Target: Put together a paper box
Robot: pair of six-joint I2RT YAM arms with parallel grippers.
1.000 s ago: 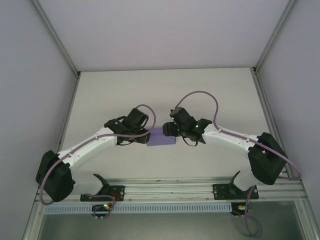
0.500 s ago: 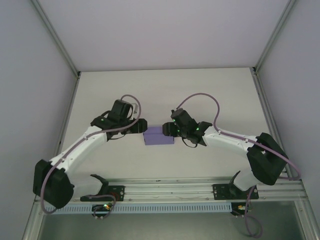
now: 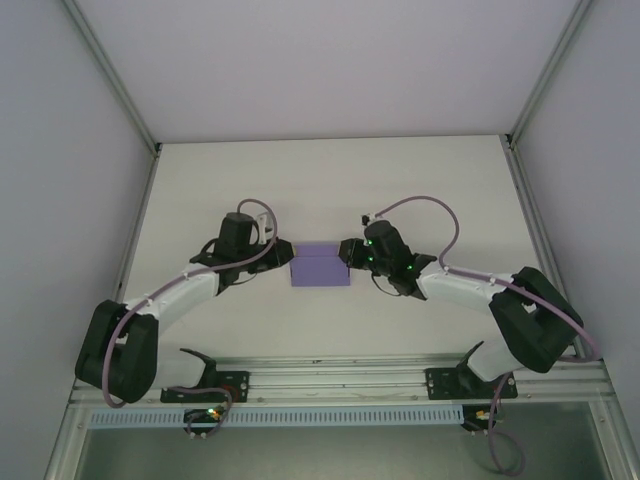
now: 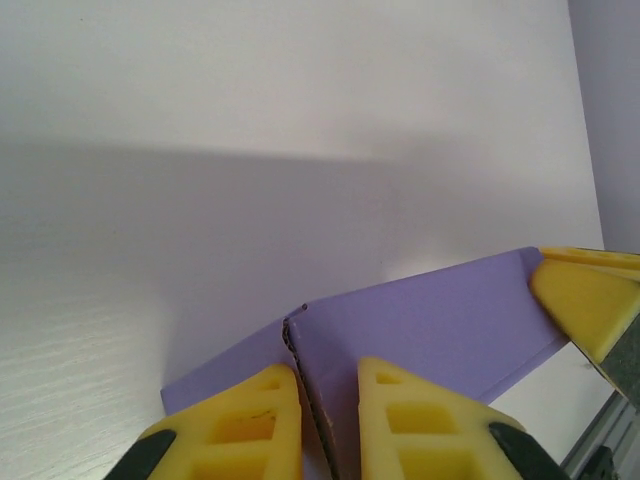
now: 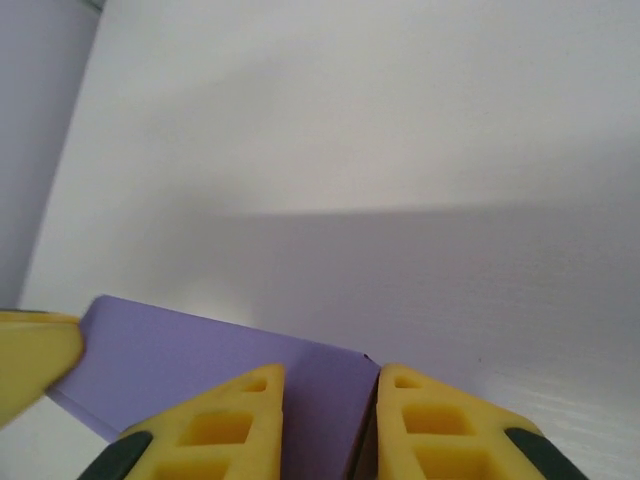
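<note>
Holding the box (image 3: 320, 266) from both ends, up above the table (image 3: 330, 180), midway between the left and right edges and slightly nearer the near edge than the far one. Pinched at its left end by the left gripper (image 3: 281, 254) and at its right end by the right gripper (image 3: 349, 250), arms reaching inward from either side. From the left wrist: yellow left fingers (image 4: 240, 425) drawn close together on a thin upright card edge, only a narrow slit between, with the purple face running off toward the opposite yellow fingertip at the far end. From the right wrist, much the same: right fingers (image 5: 215, 425) nearly closed, clamped on the box's end edge, purple card stretching away to the left.
</note>
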